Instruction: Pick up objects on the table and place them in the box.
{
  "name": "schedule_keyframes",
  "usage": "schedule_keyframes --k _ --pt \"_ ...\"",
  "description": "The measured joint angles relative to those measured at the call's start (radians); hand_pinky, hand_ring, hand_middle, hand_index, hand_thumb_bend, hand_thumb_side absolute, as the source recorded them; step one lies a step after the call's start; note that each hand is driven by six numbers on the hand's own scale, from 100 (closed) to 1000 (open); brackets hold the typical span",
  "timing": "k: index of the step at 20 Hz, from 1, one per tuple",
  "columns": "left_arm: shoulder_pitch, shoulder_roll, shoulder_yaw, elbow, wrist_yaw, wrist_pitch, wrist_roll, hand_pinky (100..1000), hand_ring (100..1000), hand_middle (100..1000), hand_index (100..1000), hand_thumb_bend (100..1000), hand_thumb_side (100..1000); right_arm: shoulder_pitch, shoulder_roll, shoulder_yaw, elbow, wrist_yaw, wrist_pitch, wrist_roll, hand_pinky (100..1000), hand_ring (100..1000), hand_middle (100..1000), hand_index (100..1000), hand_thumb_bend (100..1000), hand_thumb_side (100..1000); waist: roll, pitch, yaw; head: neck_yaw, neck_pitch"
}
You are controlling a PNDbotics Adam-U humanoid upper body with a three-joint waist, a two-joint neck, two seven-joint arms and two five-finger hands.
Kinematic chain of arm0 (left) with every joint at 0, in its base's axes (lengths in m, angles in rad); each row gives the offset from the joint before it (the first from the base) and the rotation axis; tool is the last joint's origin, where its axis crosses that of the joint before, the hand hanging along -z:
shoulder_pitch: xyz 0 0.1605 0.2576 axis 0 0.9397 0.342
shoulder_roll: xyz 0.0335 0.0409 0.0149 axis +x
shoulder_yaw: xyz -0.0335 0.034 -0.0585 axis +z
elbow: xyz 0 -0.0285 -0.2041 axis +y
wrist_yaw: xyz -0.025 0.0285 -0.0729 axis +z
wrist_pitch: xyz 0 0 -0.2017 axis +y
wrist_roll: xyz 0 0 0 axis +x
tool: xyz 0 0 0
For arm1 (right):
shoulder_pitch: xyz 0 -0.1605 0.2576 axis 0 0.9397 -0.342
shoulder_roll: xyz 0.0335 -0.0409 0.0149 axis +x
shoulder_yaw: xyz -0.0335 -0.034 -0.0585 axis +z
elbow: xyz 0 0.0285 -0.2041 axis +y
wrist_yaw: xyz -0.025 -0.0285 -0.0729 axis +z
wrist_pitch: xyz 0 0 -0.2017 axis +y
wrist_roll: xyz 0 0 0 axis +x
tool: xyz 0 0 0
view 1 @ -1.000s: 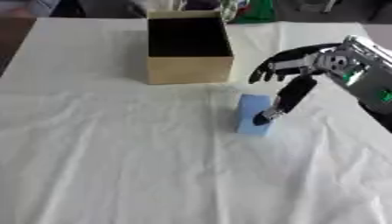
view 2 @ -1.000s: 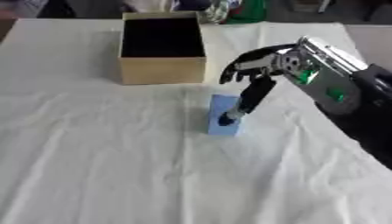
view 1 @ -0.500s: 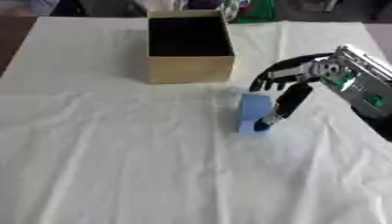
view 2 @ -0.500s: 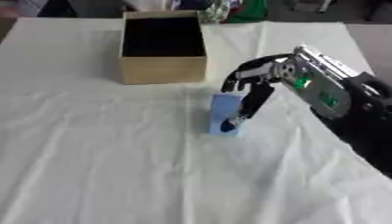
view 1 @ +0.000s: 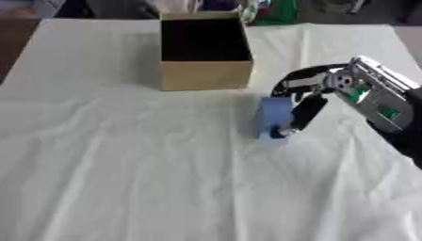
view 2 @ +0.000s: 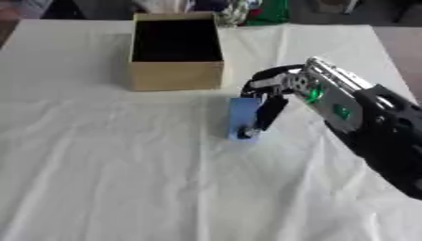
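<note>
Blue block [view 1: 272, 117] stands tipped on edge on the white cloth [view 1: 124, 164], just short of the open cardboard box [view 1: 204, 49], pinched by the right hand [view 1: 306, 101] (thumb low), which should lift straight before swinging boxward.

A wrinkled white tablecloth [view 1: 124, 179] covers the table, with dim clutter [view 1: 272, 9] beyond.

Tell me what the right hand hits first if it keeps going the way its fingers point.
The right hand points down and left, and its fingers are already curled round the blue block. Going on that way, it would likely press the block into the white cloth. The box lies off that line.
</note>
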Motion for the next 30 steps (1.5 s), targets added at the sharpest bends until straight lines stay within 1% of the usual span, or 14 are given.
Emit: schedule_keyframes --k 2,3,4,6,7,11,12,13,14,15,20,22,25,30 --pt "0.000 0.000 0.000 0.000 0.000 0.000 0.000 725 560 510 795 373 165 0.000 0.000 -0.001 0.000 -0.003 0.009 -0.010 785 800 668 770 434 236 0.000 0.000 0.000 0.000 0.000" --pt "0.000 0.000 0.000 0.000 0.000 0.000 0.000 725 560 510 794 372 163 0.000 0.000 -0.001 -0.001 -0.005 0.013 -0.013 772 780 643 750 410 253 0.000 0.000 0.000 0.000 0.000" --pt "0.000 0.000 0.000 0.000 0.000 0.000 0.000 725 561 510 793 372 162 0.000 0.000 -0.002 -0.003 -0.008 0.016 -0.016 765 771 636 747 350 264 0.000 0.000 0.000 0.000 0.000" --pt "0.000 0.000 0.000 0.000 0.000 0.000 0.000 725 561 510 793 372 162 0.000 -0.001 -0.011 -0.021 -0.021 0.025 -0.024 765 771 636 747 346 264 0.000 0.000 0.000 0.000 0.000" --pt "0.000 0.000 0.000 0.000 0.000 0.000 0.000 725 561 510 793 372 161 0.000 -0.002 -0.015 -0.033 -0.028 0.032 -0.027 761 764 635 750 308 255 0.000 0.000 0.000 0.001 0.000" --pt "0.000 0.000 0.000 0.000 0.000 0.000 0.000 725 561 510 793 372 161 -0.004 -0.018 -0.039 -0.087 -0.061 0.060 -0.039 761 764 635 750 308 255 0.000 0.000 -0.003 0.002 0.000" --pt "0.000 0.000 0.000 0.000 0.000 0.000 0.000 725 561 510 793 370 160 -0.005 -0.021 -0.042 -0.098 -0.066 0.067 -0.040 758 753 633 754 213 241 0.000 0.000 -0.003 0.002 0.000" --pt "0.000 0.000 0.000 0.000 0.000 0.001 -0.001 725 561 510 793 370 159 -0.010 -0.022 -0.046 -0.109 -0.070 0.071 -0.044 758 752 634 755 200 241 0.000 0.000 -0.003 0.002 0.000" --pt "0.000 0.000 0.000 0.000 0.000 0.001 -0.001 725 561 510 793 370 159 -0.021 -0.022 -0.056 -0.123 -0.071 0.076 -0.050 758 752 634 755 200 241 0.000 0.000 -0.003 0.002 0.000" --pt "0.000 0.000 0.000 0.000 0.000 0.001 -0.001 725 561 510 793 370 157 -0.038 -0.022 -0.071 -0.138 -0.073 0.081 -0.058 760 752 636 758 168 235 0.000 -0.001 -0.004 0.002 0.000" --pt "0.001 0.000 0.000 0.000 0.000 0.004 -0.004 725 561 510 793 368 152 -0.106 -0.013 -0.142 -0.167 -0.074 0.088 -0.109 763 752 639 761 160 207 0.000 -0.001 -0.002 -0.001 0.001" --pt "0.002 0.000 -0.001 0.000 0.000 0.005 -0.005 725 561 510 793 367 152 -0.137 0.005 -0.159 -0.154 -0.065 0.082 -0.124 763 752 640 762 164 203 0.000 -0.001 0.003 -0.003 0.004" --pt "0.003 0.000 -0.002 0.000 0.000 0.006 -0.007 725 561 510 793 367 152 -0.196 0.051 -0.172 -0.105 -0.039 0.073 -0.136 766 753 640 764 150 192 0.000 -0.002 0.008 -0.011 0.004" --pt "0.003 0.000 -0.008 0.000 0.004 0.006 -0.014 725 561 510 793 366 152 -0.283 0.158 -0.208 0.009 0.027 0.070 -0.173 768 753 641 766 134 183 0.000 -0.002 0.022 -0.025 0.005"
